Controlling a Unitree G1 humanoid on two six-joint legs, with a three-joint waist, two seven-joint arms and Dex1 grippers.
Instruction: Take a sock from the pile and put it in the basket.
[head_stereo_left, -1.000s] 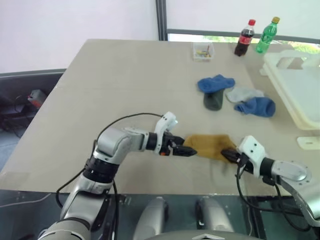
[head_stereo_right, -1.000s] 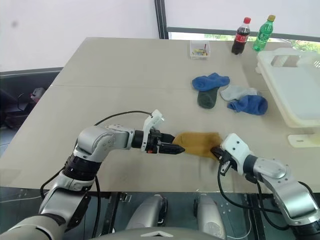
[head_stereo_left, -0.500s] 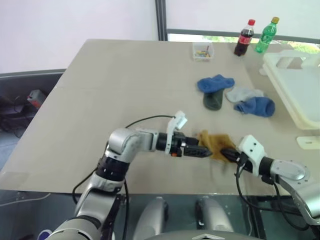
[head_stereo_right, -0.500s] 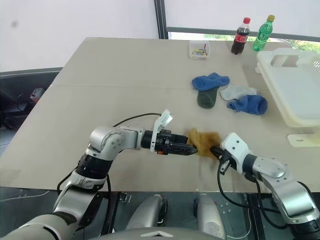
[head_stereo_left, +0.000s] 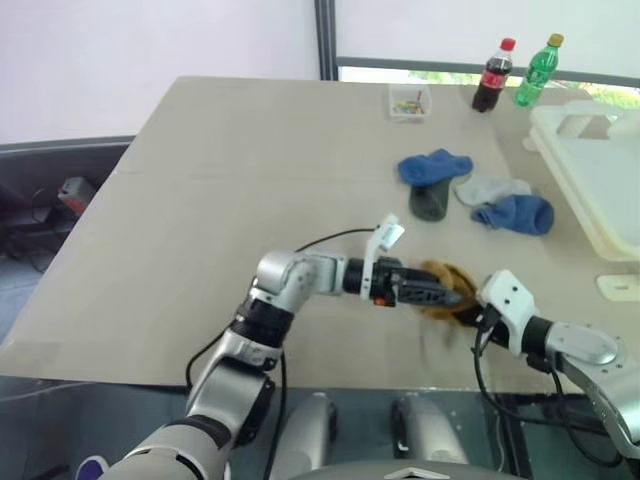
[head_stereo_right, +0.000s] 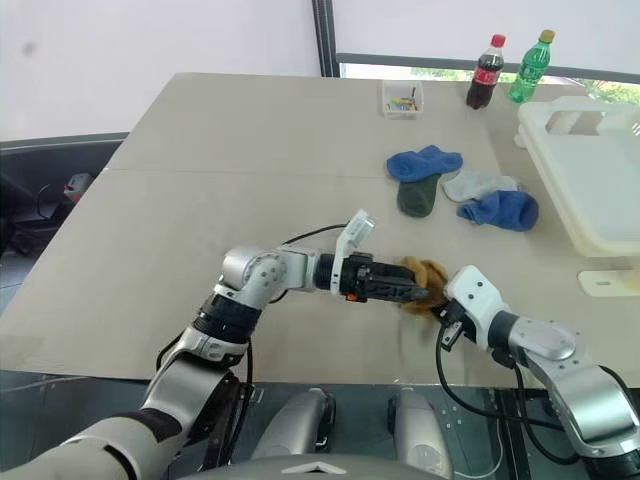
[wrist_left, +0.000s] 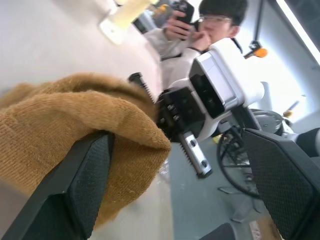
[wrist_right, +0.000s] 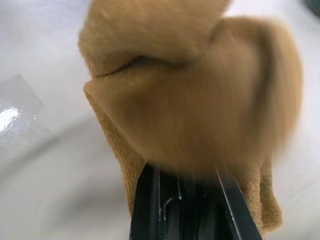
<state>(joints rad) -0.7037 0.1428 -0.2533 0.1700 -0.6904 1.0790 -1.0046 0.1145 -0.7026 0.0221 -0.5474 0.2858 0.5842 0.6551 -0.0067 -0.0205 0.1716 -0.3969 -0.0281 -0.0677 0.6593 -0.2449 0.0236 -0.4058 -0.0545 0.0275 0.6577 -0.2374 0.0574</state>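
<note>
Mustard sock (head_stereo_left: 446, 288): head views show it bunched into a lump between our two grippers; a second ago it lay flat and stretched along the table (head_stereo_left: 200, 200), so we have just folded it onto itself.
Left gripper (head_stereo_left: 452, 296): we have swept it across to the right, fingers spread wide, pushing into the sock and not pinching it.
Right gripper (head_stereo_left: 472, 318): has not moved, clamped tight on the sock's near edge.
Pile (head_stereo_left: 470, 190): blue, grey and dark socks, untouched, well beyond the lump.
Basket (head_stereo_left: 600, 180): cream tub at the right edge of the table, well apart from our sock; nothing of ours in it yet.
Left wrist view: the sock (wrist_left: 75, 125) drapes over one of our wide-open fingers (wrist_left: 80, 190); the right gripper's white housing sits just past it, and a person stands behind.
Right wrist view: the fabric (wrist_right: 200, 100) is heaped over our closed black fingers (wrist_right: 190, 210), which bite its hem.
What it means: we judge the sock compact but not yet ready for the right arm to lift toward the basket.
</note>
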